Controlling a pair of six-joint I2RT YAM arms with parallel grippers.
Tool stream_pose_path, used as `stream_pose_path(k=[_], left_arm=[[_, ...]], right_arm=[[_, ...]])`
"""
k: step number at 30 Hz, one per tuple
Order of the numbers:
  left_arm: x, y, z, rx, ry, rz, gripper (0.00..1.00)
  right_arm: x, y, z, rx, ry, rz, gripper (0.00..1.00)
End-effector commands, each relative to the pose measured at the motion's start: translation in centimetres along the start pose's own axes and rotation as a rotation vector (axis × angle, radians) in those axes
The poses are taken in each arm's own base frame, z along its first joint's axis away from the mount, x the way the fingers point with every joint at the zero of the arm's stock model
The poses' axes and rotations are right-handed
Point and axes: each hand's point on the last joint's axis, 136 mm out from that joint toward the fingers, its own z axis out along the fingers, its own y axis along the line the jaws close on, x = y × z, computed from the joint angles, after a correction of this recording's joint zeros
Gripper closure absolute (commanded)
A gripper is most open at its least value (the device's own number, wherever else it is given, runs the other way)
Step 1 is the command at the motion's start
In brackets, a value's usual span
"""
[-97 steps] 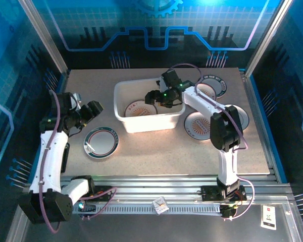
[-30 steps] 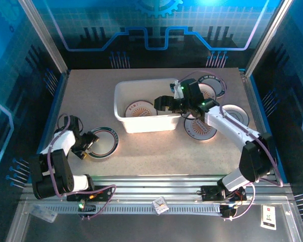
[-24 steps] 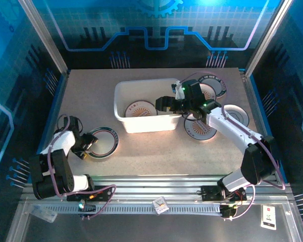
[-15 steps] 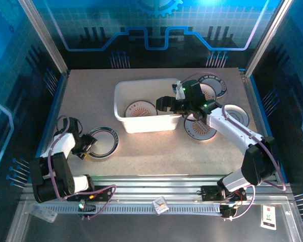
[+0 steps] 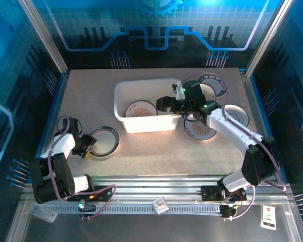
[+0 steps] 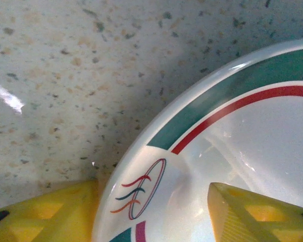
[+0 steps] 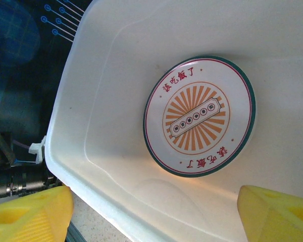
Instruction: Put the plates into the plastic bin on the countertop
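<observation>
Left gripper (image 5: 87, 144) is down low on the countertop (image 5: 151, 151). The left wrist camera gives what the overhead cannot: its jaws are parted and straddle the edge of the green-rimmed plate (image 6: 232, 151). One yellow fingertip (image 6: 40, 219) sits outside the rim on the speckled surface, the other is over the plate's face, and the rim is not pinched. Up close the rim carries a green band, a thin red ring and a small oval emblem of red, green and orange strokes, with no letters I can read. From above, that plate (image 5: 103, 142) lies flat at about 8 o'clock from the plastic bin (image 5: 146, 123).

Right gripper (image 5: 164, 104) hangs over the bin's 3 o'clock end. Its own camera shows both yellow tips spread wide with nothing between them, released (image 7: 154, 217). Below it the bin (image 7: 116, 75) holds one sunburst plate (image 7: 199, 116): green edge, orange rays, red Chinese characters arched at its top and bottom, and a central bar of tiny characters too small to read. Overhead, the same plate (image 5: 140, 108) lies flat on the bin floor.

Outside the bin, a patterned plate (image 5: 197, 131) lies at 4 o'clock, partly under the right arm. A far plate (image 5: 217, 86) sits at 2 o'clock and a white-centred plate (image 5: 238, 113) at 3 o'clock.
</observation>
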Motion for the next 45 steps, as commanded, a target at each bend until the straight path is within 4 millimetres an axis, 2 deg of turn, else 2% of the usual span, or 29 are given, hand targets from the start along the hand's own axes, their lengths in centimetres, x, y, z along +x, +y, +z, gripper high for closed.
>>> stream_pose_path(k=[1, 4, 21, 30, 38, 45], left_arm=[[0.8, -3.8, -0.1, 0.197, 0.050, 0.053, 0.44], [0.8, -3.8, -0.1, 0.194, 0.050, 0.058, 0.50], [1.1, -2.8, 0.7, 0.160, 0.041, 0.053, 0.59], [1.4, -2.4, 1.4, 0.136, 0.056, 0.057, 0.69], [1.1, -2.2, 0.8, 0.125, 0.025, 0.066, 0.77], [0.9, -2.9, -0.6, 0.165, -0.012, 0.077, 0.86]], right_arm=[[0.9, -0.2, -0.4, 0.012, 0.009, 0.017, 0.15], [0.9, -0.3, -0.6, 0.015, 0.003, 0.015, 0.15], [0.9, 0.0, -1.2, 0.021, -0.013, 0.010, 0.16], [1.3, 0.2, -1.3, 0.027, -0.009, 0.009, 0.17], [1.5, 0.8, -1.2, 0.021, -0.008, 0.013, 0.17], [1.6, 1.4, -1.6, 0.010, -0.012, 0.010, 0.17]])
